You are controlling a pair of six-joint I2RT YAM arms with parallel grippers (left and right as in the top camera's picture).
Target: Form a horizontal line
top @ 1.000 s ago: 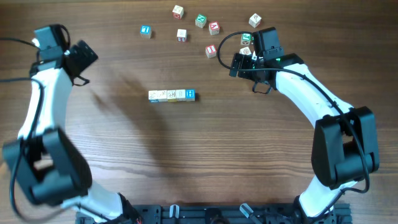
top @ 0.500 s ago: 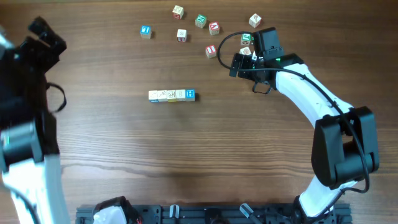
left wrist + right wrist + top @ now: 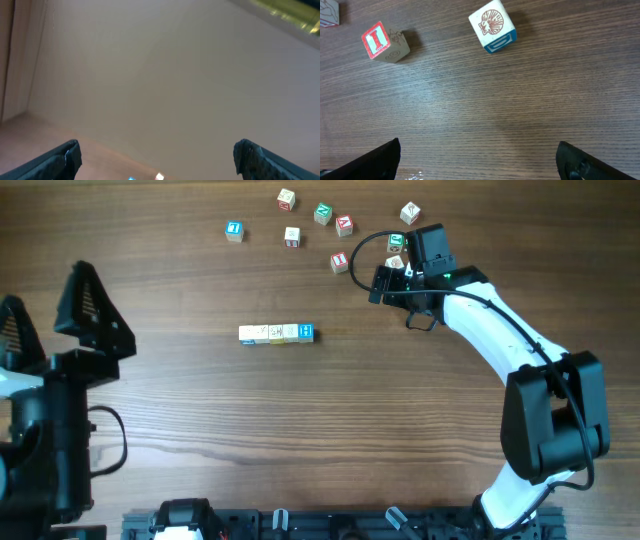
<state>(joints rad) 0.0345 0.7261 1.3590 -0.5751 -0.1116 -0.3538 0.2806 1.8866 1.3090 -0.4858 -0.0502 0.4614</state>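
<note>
The horizontal line [image 3: 276,333] is a short row of pale letter cubes touching side by side at mid-table, its right end blue. Loose cubes lie scattered at the back, among them a blue one [image 3: 234,230] and a red one [image 3: 339,261]. My right gripper [image 3: 378,283] hovers low just right of the red cube, open and empty. Its wrist view shows the red "I" cube [image 3: 385,42] and a shell-printed cube [image 3: 494,25] ahead of the wide-apart right gripper [image 3: 477,160]. My left gripper [image 3: 55,325] is raised high at the left edge, open and empty, far from all cubes.
More loose cubes sit at the back: a green one [image 3: 323,213], a red one [image 3: 344,224] and a pale one [image 3: 410,213]. The left wrist view is mostly blurred wall, with tiny cubes [image 3: 159,176] at its bottom edge. The left gripper [image 3: 157,160] holds nothing.
The left arm has swung from the back left corner up towards the camera and out to the left edge. The right arm and all cubes have stayed put.
</note>
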